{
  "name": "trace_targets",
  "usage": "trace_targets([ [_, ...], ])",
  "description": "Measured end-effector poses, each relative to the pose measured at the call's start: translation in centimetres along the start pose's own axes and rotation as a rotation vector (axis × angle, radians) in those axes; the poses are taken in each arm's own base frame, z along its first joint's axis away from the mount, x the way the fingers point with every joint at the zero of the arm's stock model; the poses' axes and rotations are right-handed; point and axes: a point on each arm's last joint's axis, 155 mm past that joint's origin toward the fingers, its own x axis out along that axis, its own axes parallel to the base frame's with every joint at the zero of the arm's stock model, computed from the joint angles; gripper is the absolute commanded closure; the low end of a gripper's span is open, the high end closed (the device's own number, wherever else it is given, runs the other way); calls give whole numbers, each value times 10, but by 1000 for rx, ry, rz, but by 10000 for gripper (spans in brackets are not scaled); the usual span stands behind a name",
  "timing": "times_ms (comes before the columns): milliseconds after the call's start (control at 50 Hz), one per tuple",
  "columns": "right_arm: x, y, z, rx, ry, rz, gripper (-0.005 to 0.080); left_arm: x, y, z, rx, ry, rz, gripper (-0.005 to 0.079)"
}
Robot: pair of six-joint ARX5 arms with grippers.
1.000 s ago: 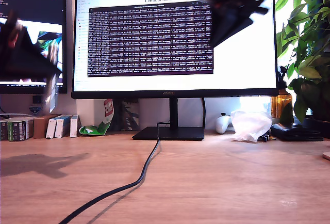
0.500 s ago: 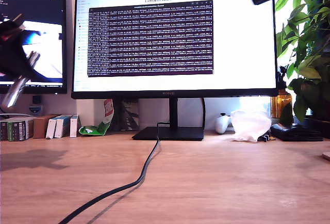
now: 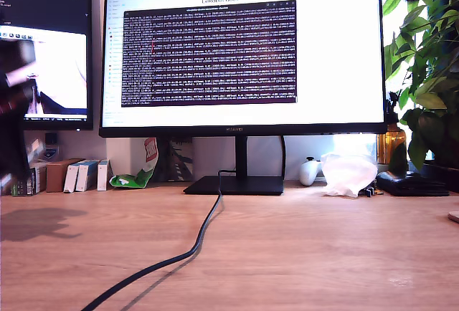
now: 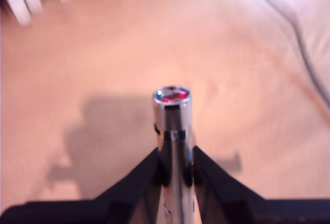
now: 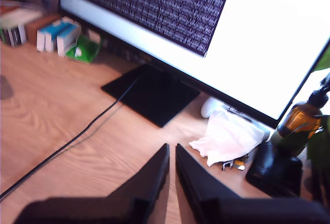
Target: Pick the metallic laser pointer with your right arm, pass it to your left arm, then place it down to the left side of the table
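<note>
At the exterior view's left, my first claw (image 4: 175,170) is clamped on the metallic laser pointer (image 4: 173,131) above the surface (image 3: 301,254), with the barrel poking out past the tips. Polished, stiff metal: probably slippery, best gripped mid-barrel. Farther right, my second claw (image 5: 171,164) hangs nearly together, empty.

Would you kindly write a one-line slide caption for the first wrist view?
My first gripper clamps the metallic laser pointer upright above the table, its shadow cast on the wood.
</note>
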Motion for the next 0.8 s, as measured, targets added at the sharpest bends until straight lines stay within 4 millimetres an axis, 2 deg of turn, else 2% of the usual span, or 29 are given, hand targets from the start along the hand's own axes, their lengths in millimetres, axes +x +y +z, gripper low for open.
trace_targets([
  [140, -13, 3, -15, -15, 36, 5, 765, 2, 4, 7, -2, 46, 3, 767],
  [260, -23, 2, -18, -16, 38, -4, 765, 9, 7, 10, 2, 83, 1, 767],
  [500, -43, -6, -14, -14, 3, -48, 765, 35, 9, -15, -21, 209, -21, 767],
  [800, -47, -7, -24, -15, 38, -53, 765, 36, 11, -23, -18, 246, -8, 767],
])
